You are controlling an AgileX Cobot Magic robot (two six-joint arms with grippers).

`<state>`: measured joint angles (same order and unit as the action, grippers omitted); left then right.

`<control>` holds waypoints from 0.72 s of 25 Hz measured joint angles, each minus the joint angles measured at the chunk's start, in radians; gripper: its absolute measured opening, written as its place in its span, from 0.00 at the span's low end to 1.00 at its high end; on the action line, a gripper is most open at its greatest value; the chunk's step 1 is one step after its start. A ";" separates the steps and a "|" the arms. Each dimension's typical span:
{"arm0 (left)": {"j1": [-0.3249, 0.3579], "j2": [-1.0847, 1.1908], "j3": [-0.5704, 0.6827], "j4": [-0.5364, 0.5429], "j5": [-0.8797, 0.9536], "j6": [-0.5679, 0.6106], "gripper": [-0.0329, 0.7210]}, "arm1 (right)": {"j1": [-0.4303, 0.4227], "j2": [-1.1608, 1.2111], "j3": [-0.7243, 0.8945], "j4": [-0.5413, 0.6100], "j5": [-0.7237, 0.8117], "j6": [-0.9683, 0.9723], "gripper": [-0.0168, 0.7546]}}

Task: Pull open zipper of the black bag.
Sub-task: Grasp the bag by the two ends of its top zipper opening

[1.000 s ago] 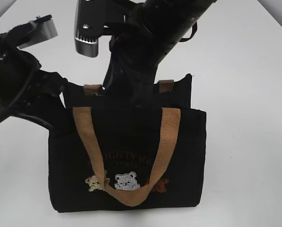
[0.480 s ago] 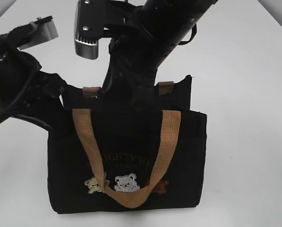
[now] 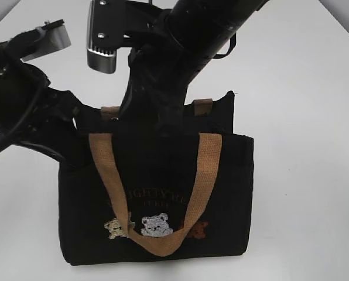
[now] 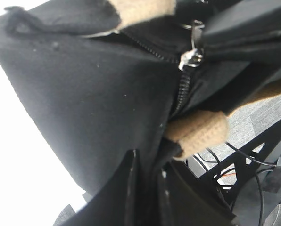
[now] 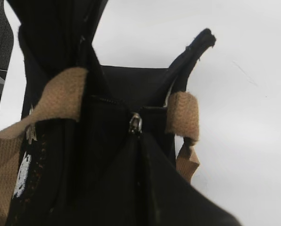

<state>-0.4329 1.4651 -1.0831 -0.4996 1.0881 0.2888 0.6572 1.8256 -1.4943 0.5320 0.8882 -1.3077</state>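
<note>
- Right gripper [image 5: 139, 141]: the jaws are closed. In the right wrist view the two dark fingers meet in a point directly below the small grey-silver metal zipper pull [image 5: 135, 124], at or touching it. Whether the pull tab is actually pinched between the fingertips cannot be told.
- Left gripper [image 4: 147, 176]: the jaws stand nearly closed on a fold of black fabric at the end of the bag, clamping it. In the left wrist view the fabric runs down into the narrow gap between the two fingers.
- Task item: the small rectangular black fabric tote bag [image 3: 157, 196] stands upright on the white table surface [image 3: 315, 117], below both arms. The right arm descends onto the middle of its top edge; the left gripper holds the end on the left-arm side.
- Zipper [image 4: 182, 92]: a thin black toothed line along the bag top. In the left wrist view it runs from just above the left gripper up to the metal pull [image 4: 191, 59]. Beyond the pull the two edges appear parted.
- Container contents: the bag interior is not visible.
- Count, tan webbing handles: one full loop [image 3: 157, 193] hangs down the front face; two tan strap tabs show at the rear top edge.
- Count, embroidered bear patches [image 3: 157, 225]: three in a row, beige, grey, brown, under orange lettering.
</note>
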 joint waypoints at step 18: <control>0.000 0.000 0.000 -0.002 0.000 0.000 0.09 | -0.027 -0.072 0.001 -0.074 0.034 0.031 0.03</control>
<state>-0.4329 1.4651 -1.0831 -0.5015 1.0881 0.2888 0.6301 1.7531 -1.4933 0.4580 0.9220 -1.2762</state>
